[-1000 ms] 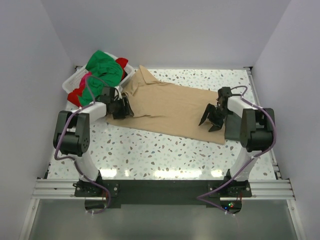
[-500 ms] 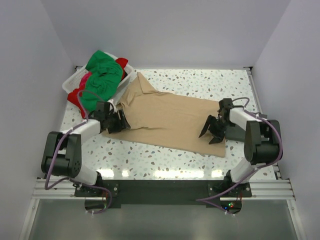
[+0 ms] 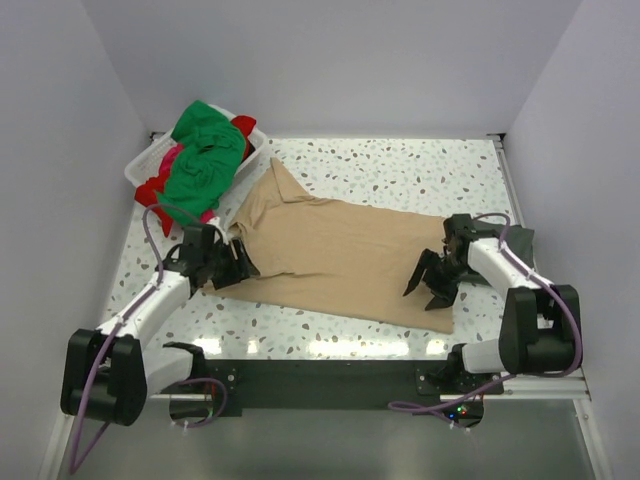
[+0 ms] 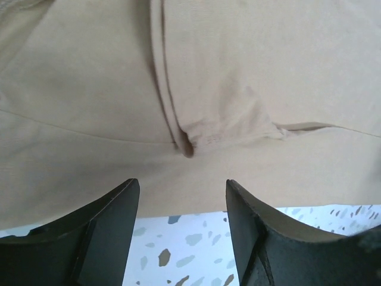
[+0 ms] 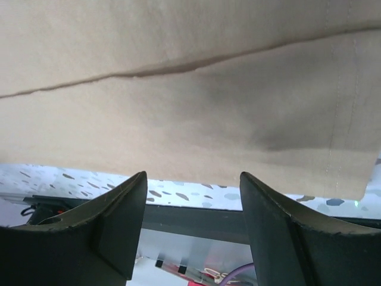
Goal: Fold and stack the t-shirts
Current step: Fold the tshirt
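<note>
1. Tan t-shirt (image 3: 340,250) lies spread on worktop (image 3: 400,170), partly folded.
2. Left claw (image 3: 238,264) and right claw (image 3: 430,285) both gape wide at its ends.
3. Other t-shirts (image 3: 205,160) heaped in basket (image 3: 138,168); a dark one lies folded at right.

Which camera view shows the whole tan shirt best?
The top external view: the tan shirt lies spread out there, seen from collar to hem. The left wrist view shows only a close patch with a seam; the right wrist view shows only a stretch of cloth near one edge.

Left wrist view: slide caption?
Open left gripper at the edge of the tan cloth t-shirt, a puckered seam just ahead, speckled white table beneath.
</note>
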`<state>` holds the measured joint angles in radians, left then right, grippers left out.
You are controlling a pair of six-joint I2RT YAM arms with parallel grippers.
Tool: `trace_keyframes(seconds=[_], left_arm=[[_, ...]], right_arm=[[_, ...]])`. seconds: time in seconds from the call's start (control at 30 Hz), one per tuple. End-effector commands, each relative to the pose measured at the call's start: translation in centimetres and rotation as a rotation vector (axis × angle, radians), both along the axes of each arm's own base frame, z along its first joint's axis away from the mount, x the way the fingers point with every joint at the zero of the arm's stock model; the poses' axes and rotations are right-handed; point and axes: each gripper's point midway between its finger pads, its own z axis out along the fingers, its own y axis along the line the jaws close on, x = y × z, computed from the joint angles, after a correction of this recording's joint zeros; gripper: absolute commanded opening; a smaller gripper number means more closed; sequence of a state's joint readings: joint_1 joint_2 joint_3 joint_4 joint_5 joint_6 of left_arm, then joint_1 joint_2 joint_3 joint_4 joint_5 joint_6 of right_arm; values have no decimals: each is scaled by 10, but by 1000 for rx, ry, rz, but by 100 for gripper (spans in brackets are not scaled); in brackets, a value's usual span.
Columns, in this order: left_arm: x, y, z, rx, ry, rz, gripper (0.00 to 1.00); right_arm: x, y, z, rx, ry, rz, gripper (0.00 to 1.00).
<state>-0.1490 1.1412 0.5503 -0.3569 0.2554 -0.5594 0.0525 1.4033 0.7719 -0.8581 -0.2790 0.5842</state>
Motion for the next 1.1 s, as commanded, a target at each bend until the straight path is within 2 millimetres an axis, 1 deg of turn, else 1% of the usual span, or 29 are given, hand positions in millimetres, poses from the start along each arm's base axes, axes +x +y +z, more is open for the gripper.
trace_keyframes(seconds=[0.0,0.07,0.1,0.2,0.27,0.33,0.4,0.57,0.67,0.8,0.9,1.07], left_arm=[[6,-14,19,-38,-19,-2,64],[5,-22,17,-43,-19,-20,62],[4,-25,12,-38,-3,-32,61],[4,-27,4,-18,18,-40,59],[11,-29,5,-20,-11,-41,56],[14,-31,2,-20,-9,-47,53],[18,-31,-1,-9,-10,-63,51],[26,-32,1,-2,-31,-68,49],[27,-32,-2,6,-26,-66,49],[33,-32,0,9,-39,-66,48],[34,-32,-6,16,-27,-72,47],[36,-32,-11,22,-12,-76,40]], right_arm=[[1,-1,18,-10,-36,-3,67],[3,1,21,-1,-45,-2,67],[3,1,22,1,-51,-5,67],[3,1,24,3,-62,-5,67],[4,2,25,7,-72,-6,67],[7,3,28,14,-87,-10,67],[8,4,29,18,-93,-14,67],[7,4,33,21,-108,-19,67],[5,5,32,28,-107,-21,67],[1,5,30,30,-108,-28,66],[-3,6,28,33,-102,-30,66],[-5,6,29,34,-106,-33,66]])
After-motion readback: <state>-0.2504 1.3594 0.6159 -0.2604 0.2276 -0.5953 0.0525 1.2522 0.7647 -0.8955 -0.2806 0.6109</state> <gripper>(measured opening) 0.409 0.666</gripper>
